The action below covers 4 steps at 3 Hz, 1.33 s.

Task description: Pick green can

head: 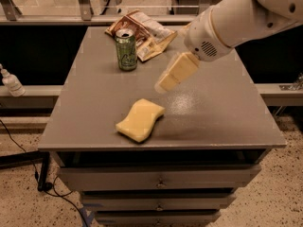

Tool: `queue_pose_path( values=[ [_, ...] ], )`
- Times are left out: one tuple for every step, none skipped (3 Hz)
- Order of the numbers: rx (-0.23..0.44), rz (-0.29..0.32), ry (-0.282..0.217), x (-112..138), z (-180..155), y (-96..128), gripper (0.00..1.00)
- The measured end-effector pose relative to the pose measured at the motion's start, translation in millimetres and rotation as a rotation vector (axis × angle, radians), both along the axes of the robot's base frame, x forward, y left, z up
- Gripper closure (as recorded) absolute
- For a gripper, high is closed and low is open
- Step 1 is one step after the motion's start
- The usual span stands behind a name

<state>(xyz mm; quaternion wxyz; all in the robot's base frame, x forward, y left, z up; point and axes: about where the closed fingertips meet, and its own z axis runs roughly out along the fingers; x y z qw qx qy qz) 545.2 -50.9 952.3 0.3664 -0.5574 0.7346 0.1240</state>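
step: reach, no contact | green can upright far-left, touching snack bag | gripper hovers mid-table, right of can, open/closed can't tell | next imo: shift left+far, straddle can

Glossy metal green can, crinkled shiny snack bag, smooth cream plastic claw over matt grey table
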Motion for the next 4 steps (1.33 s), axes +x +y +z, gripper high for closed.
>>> queue_pose_path(
  values=[
    [0.086,-0.01,-0.005,14,-21,15,0.0],
    [0.226,-0.037,-0.065,56,-29,42,0.0],
    [0.353,-0.061,-0.143,105,-26,67,0.0],
    [0.445,-0.063,-0.198,145,-24,89,0.0]
  ],
)
